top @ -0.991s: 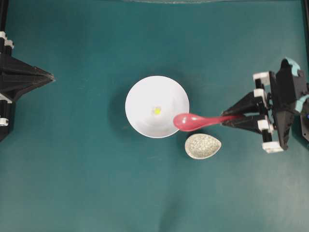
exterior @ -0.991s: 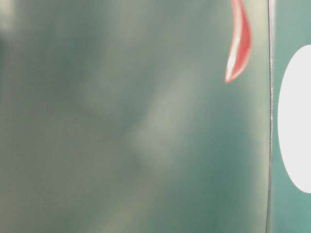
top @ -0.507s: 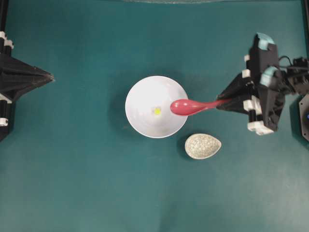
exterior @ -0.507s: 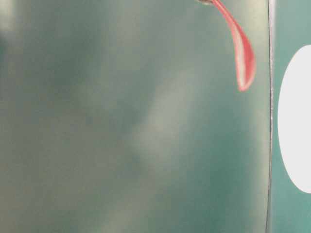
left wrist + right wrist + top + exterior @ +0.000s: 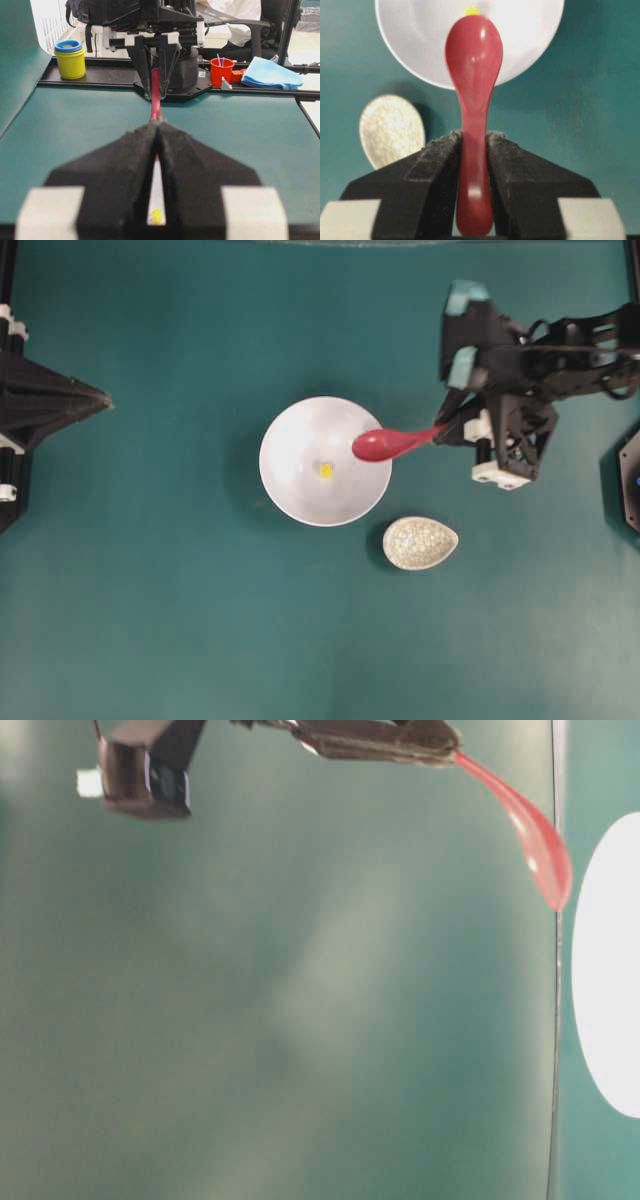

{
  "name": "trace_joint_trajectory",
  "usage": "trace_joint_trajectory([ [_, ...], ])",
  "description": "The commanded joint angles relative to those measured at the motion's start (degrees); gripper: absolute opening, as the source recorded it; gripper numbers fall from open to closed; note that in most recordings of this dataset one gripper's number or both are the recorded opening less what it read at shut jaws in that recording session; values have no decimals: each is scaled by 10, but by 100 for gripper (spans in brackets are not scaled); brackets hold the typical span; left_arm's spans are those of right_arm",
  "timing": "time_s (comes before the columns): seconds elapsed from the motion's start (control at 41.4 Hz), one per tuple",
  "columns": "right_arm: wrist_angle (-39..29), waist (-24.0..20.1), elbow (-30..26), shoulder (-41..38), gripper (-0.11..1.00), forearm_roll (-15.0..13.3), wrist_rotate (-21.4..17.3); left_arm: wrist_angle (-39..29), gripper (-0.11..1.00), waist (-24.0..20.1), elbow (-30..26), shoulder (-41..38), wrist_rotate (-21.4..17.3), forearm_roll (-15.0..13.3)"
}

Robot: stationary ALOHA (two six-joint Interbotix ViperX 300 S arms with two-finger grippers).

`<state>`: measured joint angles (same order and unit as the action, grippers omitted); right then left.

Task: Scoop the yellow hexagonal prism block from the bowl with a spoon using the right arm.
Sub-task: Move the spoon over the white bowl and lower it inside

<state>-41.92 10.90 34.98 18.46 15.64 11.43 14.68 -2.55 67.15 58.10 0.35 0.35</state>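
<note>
Overhead view: even, bright light, sharp focus, soft shadows. Table-level view: heavily blurred, hazy pale glare. Glossy spoon (image 5: 472, 75) shows small highlights.

I work in a lab. My tabletop (image 5: 75, 120) is covered in plain teal and framed by black rails (image 5: 100, 80). Past its far edge I see a yellow tub (image 5: 70, 62), a red cup (image 5: 222, 71), a blue cloth (image 5: 270, 73) and an office chair (image 5: 260, 20) with a white cloth on it.
</note>
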Motion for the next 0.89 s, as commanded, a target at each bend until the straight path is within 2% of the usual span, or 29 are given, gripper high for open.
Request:
trace_joint_trajectory([
  [0.0,-30,1,-42,-18,24,-7,-2,5,3,-1,-16,-4,1,1],
  [0.242,-71,1,-98,-73,24,-8,-5,11,3,-1,-16,-4,1,1],
  [0.435,-100,1,-126,-98,24,-8,-39,18,3,-1,-16,-4,1,1],
  [0.676,-136,1,-144,-132,24,-8,-79,28,3,-1,-15,-5,1,1],
  [0.87,-136,1,-148,-146,24,-8,-83,29,3,-1,-15,-7,1,1],
])
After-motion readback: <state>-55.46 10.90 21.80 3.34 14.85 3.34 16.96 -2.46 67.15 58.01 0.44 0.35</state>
